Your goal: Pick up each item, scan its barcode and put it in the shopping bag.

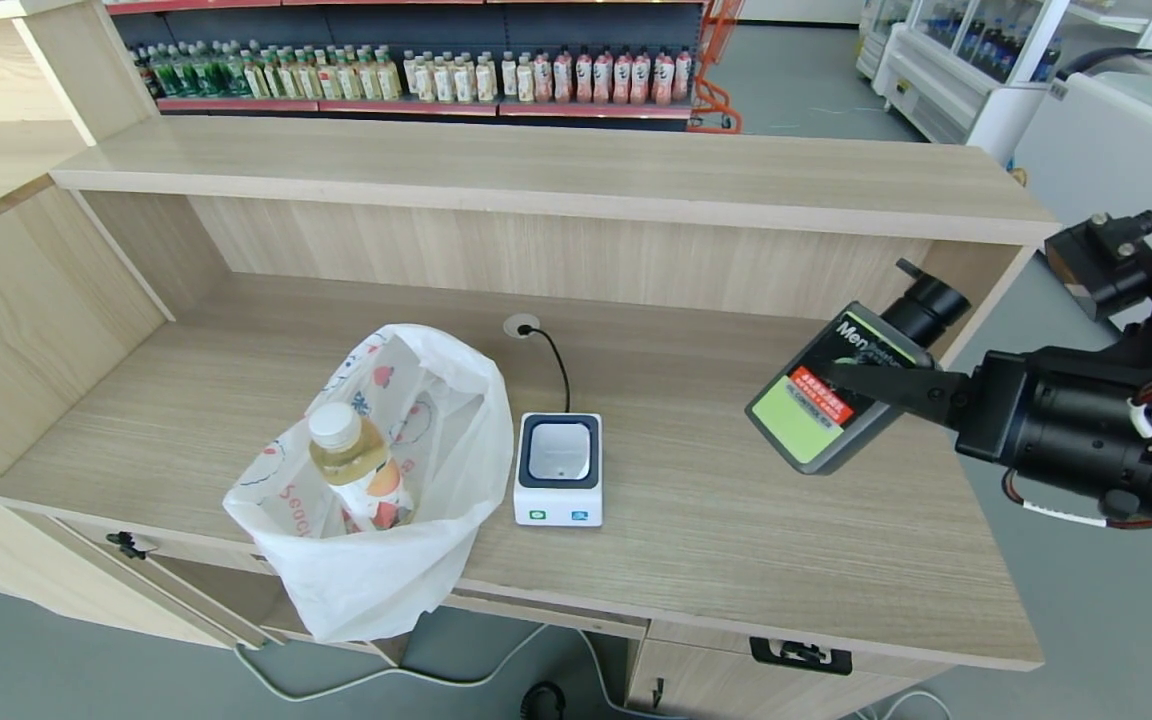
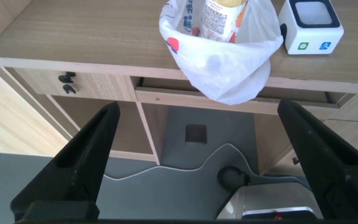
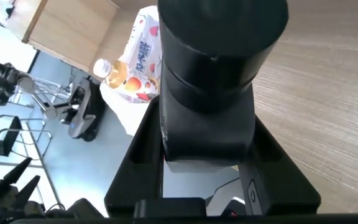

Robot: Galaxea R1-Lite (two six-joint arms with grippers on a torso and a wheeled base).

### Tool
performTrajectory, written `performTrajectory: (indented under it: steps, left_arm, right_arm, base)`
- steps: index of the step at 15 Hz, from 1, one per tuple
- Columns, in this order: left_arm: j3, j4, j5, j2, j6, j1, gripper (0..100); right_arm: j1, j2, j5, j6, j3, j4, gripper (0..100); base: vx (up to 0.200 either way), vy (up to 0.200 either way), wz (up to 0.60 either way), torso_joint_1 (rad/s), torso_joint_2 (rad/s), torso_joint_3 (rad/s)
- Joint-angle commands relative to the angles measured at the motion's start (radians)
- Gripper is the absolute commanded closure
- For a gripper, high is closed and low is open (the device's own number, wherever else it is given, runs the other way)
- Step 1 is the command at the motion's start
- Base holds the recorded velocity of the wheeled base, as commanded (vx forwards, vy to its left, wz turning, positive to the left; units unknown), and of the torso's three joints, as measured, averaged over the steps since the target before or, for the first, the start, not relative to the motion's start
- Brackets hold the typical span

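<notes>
- My left pincer (image 2: 199, 115) sits nearest to me, low in front of the counter and below its front edge. Its two fingers (image 2: 86, 162) are spread wide with nothing between them, and grey floor lies beneath.
- Past it is the counter's front face, which has drawers with a dark handle (image 1: 801, 655) on the right side.
- The shopping bag (image 1: 356, 580) is white plastic with printed figures. It stands at the counter's front edge, left of centre. Its mouth is open and its lower part sags over the edge and down the drawer front.
- A tea bottle (image 1: 356, 465) with a white cap stands inside the bag, leaning a little, with its neck above the bag's rim.
- The scanner (image 1: 558, 468), a small white box with a dark-framed window on top, sits on the wooden counter (image 1: 696, 520). It is just beside the bag on the right, and the bag's side touches it or nearly does; I cannot tell which.
- My right pincer (image 1: 866, 385) is over the right part of the counter, clamped on a dark bottle (image 1: 816, 425) with a green and red label.
- I hold that bottle tilted in the air, with its black cap pointing up and away. It is well right of the scanner and clear of the wood.
- A black cable (image 1: 558, 365) runs from the scanner's back to a round port (image 1: 521, 325) in the counter.
- Behind that rises the counter's back wall, topped by a raised ledge (image 1: 536, 165).
- Farthest off, across the aisle, is a store shelf (image 1: 416, 75) lined with rows of drink bottles.
</notes>
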Motion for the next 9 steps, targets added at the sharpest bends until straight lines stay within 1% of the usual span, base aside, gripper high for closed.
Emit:
performTrajectory:
  steps: [1,3,9]
  left_arm:
    - [0.0,-0.001,0.0,0.0,0.002,0.0,0]
    - [0.0,0.001,0.0,0.0,0.0,0.0,0]
    - [0.0,0.001,0.0,0.0,0.002,0.0,0]
  right_arm:
    - [0.001,0.007,0.021,0.001,-0.006,-0.002,100]
    - [0.001,-0.003,0.036,0.02,-0.008,-0.002,100]
    - [0.003,0.007,0.031,0.024,-0.004,-0.002,100]
  base:
    - [0.0,0.2,0.0,-0.002,0.0,0.007]
    - [0.0,0.2,0.0,0.002,0.0,0.002]
    - [0.0,0.2,0.0,0.004,0.0,0.004]
